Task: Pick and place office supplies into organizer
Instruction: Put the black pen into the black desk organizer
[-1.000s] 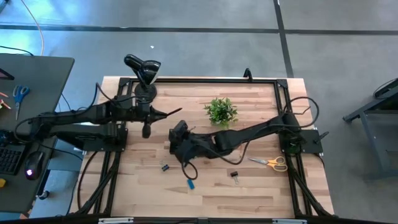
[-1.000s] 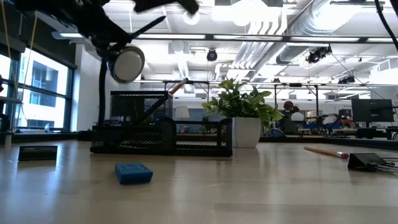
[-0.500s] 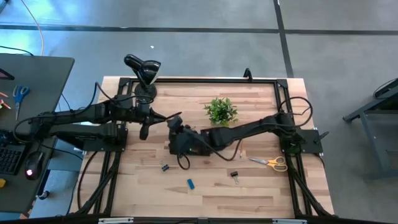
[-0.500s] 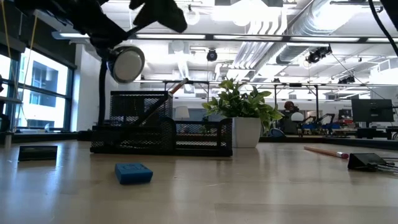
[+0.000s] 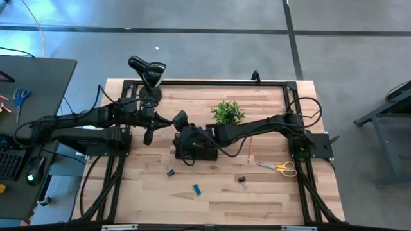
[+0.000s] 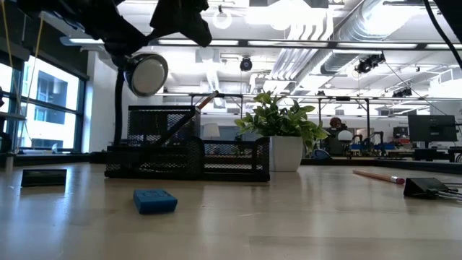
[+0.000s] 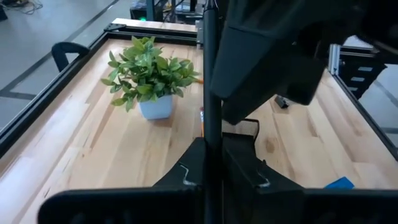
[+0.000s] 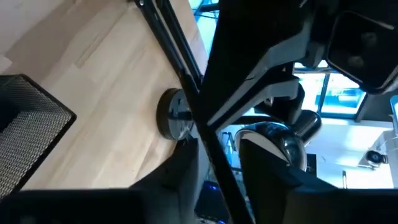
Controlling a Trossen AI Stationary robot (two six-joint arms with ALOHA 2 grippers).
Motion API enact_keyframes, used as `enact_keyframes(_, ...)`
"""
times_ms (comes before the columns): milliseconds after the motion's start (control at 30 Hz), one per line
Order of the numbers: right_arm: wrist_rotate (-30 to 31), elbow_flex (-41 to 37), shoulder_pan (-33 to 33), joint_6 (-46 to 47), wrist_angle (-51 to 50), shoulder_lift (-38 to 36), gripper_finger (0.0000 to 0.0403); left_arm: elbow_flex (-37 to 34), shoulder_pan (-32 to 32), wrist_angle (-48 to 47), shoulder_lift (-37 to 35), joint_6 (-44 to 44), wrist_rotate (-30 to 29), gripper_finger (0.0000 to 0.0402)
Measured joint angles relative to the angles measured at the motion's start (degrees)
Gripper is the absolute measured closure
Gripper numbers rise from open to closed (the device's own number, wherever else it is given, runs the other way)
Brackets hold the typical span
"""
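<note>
The dark pencil (image 7: 212, 93) was a thin, straight, near-black stick, plain along the length that showed. It was held in the air above the table (image 5: 270, 199), between the lamp (image 5: 149, 80) and the plant (image 5: 228, 113). The left gripper (image 5: 166, 120) had its jaws pressed together on the pencil; in the left wrist view the stick ran straight out from between the two fingers (image 7: 242, 168). The right gripper (image 5: 177, 119) met it end-on from the other side, just beside the left one. Its jaws were spread, one to each side of the pencil, and in the right wrist view a gap showed between the stick and one finger (image 8: 264, 171). The organizer (image 5: 196, 153), a low black mesh tray, lay on the table directly under the right arm's wrist, near the plant. An orange-tipped pencil (image 6: 206, 100) leaned in it already. An orange pencil (image 5: 249, 151), yellow-handled scissors (image 5: 280, 167), a blue eraser (image 5: 196, 189) and two binder clips (image 5: 171, 172) lay loose on the wood, well apart from both grippers.
</note>
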Motion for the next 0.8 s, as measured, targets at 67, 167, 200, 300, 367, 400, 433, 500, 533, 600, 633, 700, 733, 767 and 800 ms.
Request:
enact_keyframes(67,0.45,0.0,0.22,-0.05,-0.03,0.0,0.0323,0.0,0.0,0.0,0.02,0.01,-0.44,0.0383)
enact_keyframes(167,1.87,0.0,0.38,0.07,-0.55,-0.02,0.0355,0.0,0.02,0.0,0.0,-0.01,-0.41,0.0382)
enact_keyframes(200,2.35,0.0,0.38,0.03,-0.88,-0.02,0.0365,0.0,0.02,0.01,0.0,-0.01,-0.43,0.0382)
enact_keyframes(300,2.86,0.09,0.4,-0.09,-2.86,-0.1,0.0386,0.0,0.02,-0.09,0.02,-0.01,-0.55,0.0385)
enact_keyframes(367,2.58,0.09,0.17,-0.09,-4.59,-0.11,0.0392,0.0,0.02,0.03,0.0,-0.01,-0.39,0.0385)
enact_keyframes(400,2.52,0.09,0.11,-0.09,-5.37,-0.11,0.0393,0.0,0.02,0.01,0.0,0.0,-0.35,0.0385)
enact_keyframes(433,2.4,0.09,0.1,-0.18,-5.76,-0.11,0.0391,0.0,0.02,0.01,0.0,-0.01,-0.35,0.0384)
enact_keyframes(500,2.44,0.09,0.03,-0.65,-5.8,-0.11,0.0384,0.0,0.02,-0.01,-0.02,-0.01,-0.35,0.0382)
enact_keyframes(533,2.42,0.09,0.07,-1.24,-5.65,-0.11,0.0378,0.0,0.02,-0.09,0.0,0.01,-0.35,0.0382)
enact_keyframes(600,2.36,0.09,0.56,-2.89,-5.09,-0.11,0.0362,0.0,0.02,-0.39,0.0,0.26,-0.35,0.0383)
enact_keyframes(633,2.37,0.09,0.92,-3.86,-4.75,-0.11,0.0352,0.0,0.02,-0.4,-0.01,0.4,-0.36,0.0384)
enact_keyframes(700,2.1,0.09,1.69,-5.71,-3.63,-0.11,0.0331,0.02,0.02,-0.74,-0.01,0.45,-0.51,0.0385)
enact_keyframes(733,1.76,0.09,2.03,-6.08,-3.33,-0.11,0.032,0.02,0.02,-0.91,0.0,0.45,-0.53,0.0385)
enact_keyframes(767,1.52,0.09,2.25,-6.12,-2.82,-0.11,0.031,0.02,0.02,-0.86,0.0,0.45,-0.54,0.0385)
enact_keyframes(800,1.48,0.09,2.45,-6.12,-2.29,-0.11,0.0301,0.02,0.02,-0.76,0.0,0.45,-0.55,0.0384)
